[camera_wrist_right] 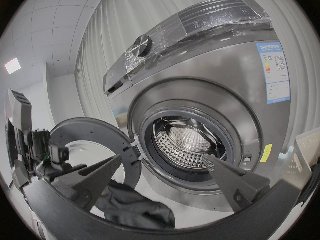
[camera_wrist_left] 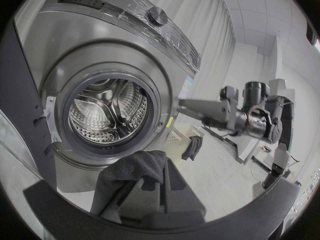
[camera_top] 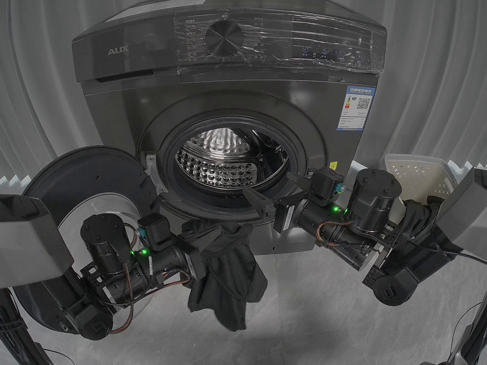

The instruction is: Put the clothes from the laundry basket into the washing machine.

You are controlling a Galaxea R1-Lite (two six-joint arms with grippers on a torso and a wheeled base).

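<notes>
At the near left stands the one round, dark-rimmed glass door (camera_top: 76, 178), swung wide open. Just right of it, the left jaws are clamped on a black, limp cloth garment (camera_top: 228, 275), which hangs straight down from them, long axis vertical, its bulk below the lip of the opening. The shiny steel drum (camera_top: 228, 158) of the dark grey front-loading washing machine (camera_top: 228, 77) lies farther off and higher than that garment, slightly to its right. The next move looks to turn on lifting the cloth over the lip and pushing it forward. The left arm is the nearer one to that job. The right jaws, spread wide apart and holding nothing, sit just before the lower right of the opening. At the far right is one white perforated plastic laundry basket (camera_top: 421, 173), with a second black garment (camera_top: 418, 219) draped over its rim. I count two garments in all, and the drum looks bare.
</notes>
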